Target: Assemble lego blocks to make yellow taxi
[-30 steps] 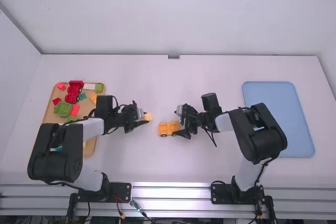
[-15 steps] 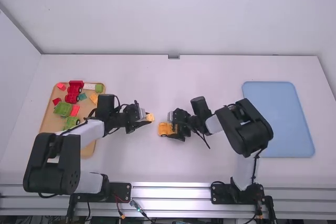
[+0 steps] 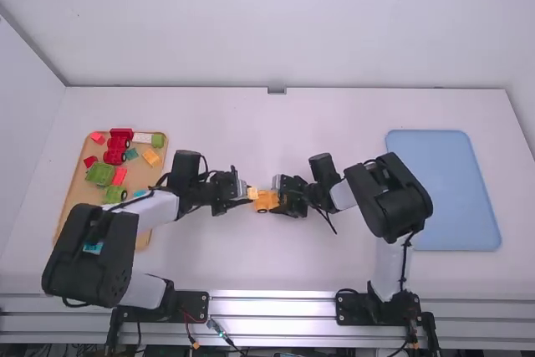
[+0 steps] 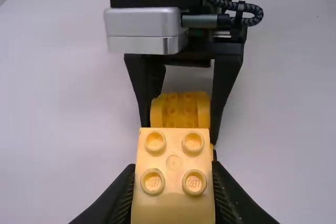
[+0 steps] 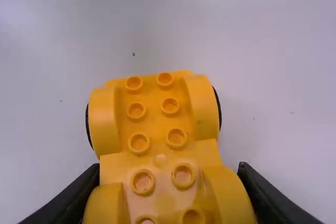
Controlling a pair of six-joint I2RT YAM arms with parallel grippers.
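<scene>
Now L fingers (image 3: 239, 203) clamp pale 4-stud blk (image 4: 173, 174); R fingers (image 3: 288, 211) clamp curvy studded base (image 5: 154, 124).

1. Across from me, a plain white back wall (image 3: 276, 22), evenly lit.
2. Pale left wall (image 3: 21, 106), matching right wall (image 3: 525, 94).
3. White table (image 3: 226, 257), small grey bracket (image 3: 277, 90) midway along its far edge.
4. Silvery metal rails (image 3: 272, 308) along the near edge.

Left gripper (image 3: 247, 194) and right gripper (image 3: 278, 197) face to face, near each other, both clamped.
</scene>
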